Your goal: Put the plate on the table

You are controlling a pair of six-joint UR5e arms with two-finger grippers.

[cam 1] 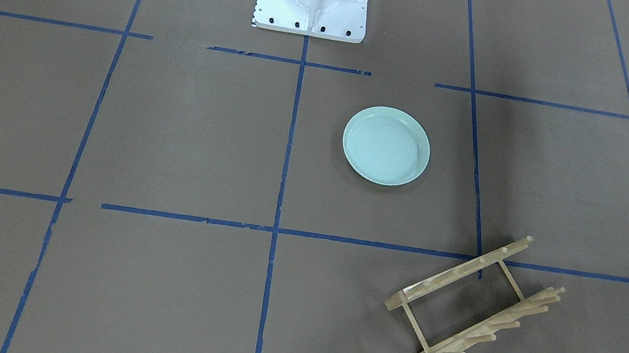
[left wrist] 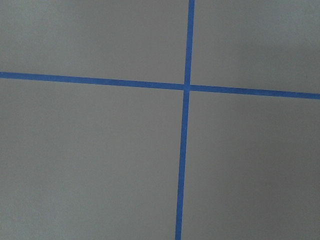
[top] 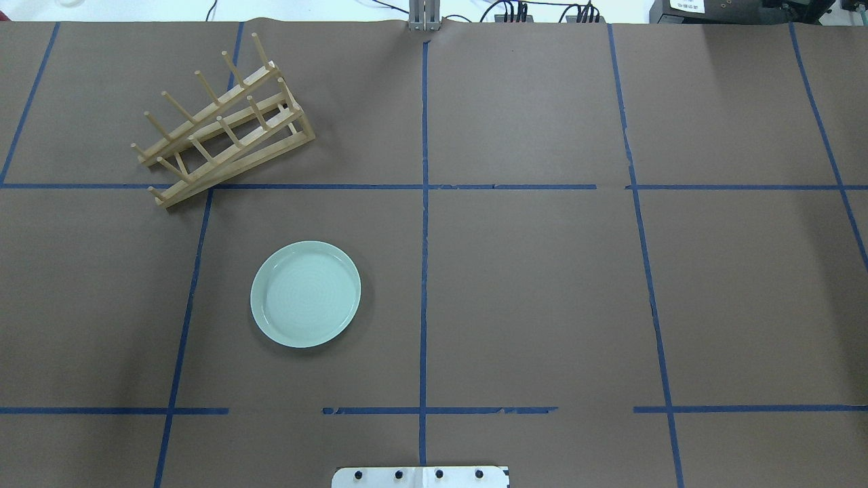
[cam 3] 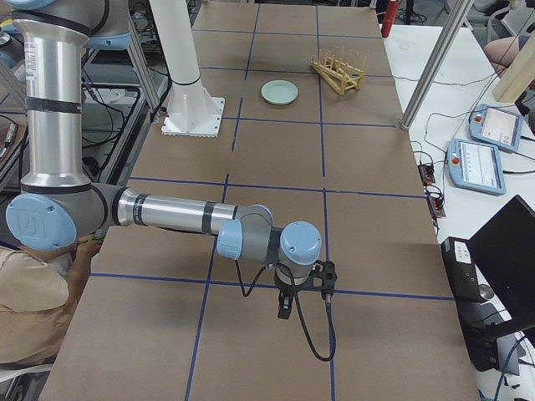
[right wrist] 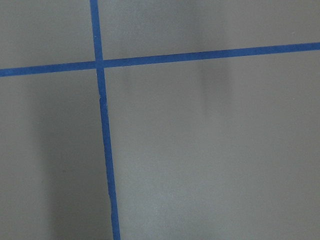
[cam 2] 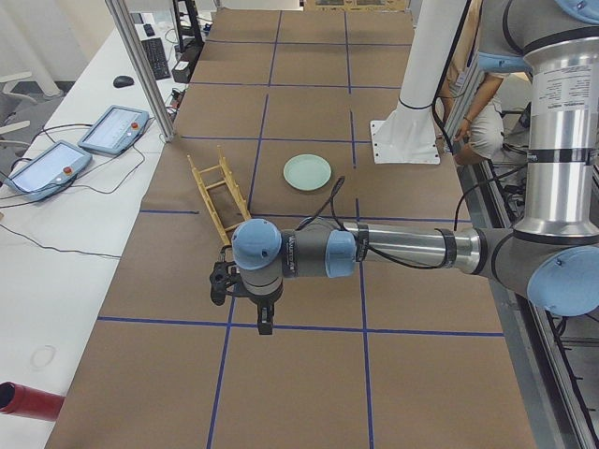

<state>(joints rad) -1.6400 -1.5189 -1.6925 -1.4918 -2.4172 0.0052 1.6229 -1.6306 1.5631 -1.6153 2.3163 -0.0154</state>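
From my seat the plate (top: 305, 294) lies flat and right way up on the table (top: 542, 271), on the robot's left half, inside one square of the blue tape grid and touching none of its lines. It sits well apart from the wooden peg rack (top: 224, 122) farther out, whose pegs hold nothing. By that I judge the placing done, or as good as done. If I had to lift the plate again, I would treat it as light, rigid and glossy, so slippery between the fingers and likely to chip if dropped. The only real purchase is the shallow raised rim, taken with one finger inside the lip and one outside. Because it lies flat, the outer finger would have to come in very low against the table. Neither arm is near it. The left gripper (cam 2: 265, 323) hangs over a tape crossing at the table's far left end, and the right gripper (cam 3: 284, 307) hangs likewise at the far right end. I see nothing in or against either one. Both show only in the side cameras, small and end-on, so I cannot tell whether their fingers are spread or closed. Both wrist cameras show only bare brown table and tape.
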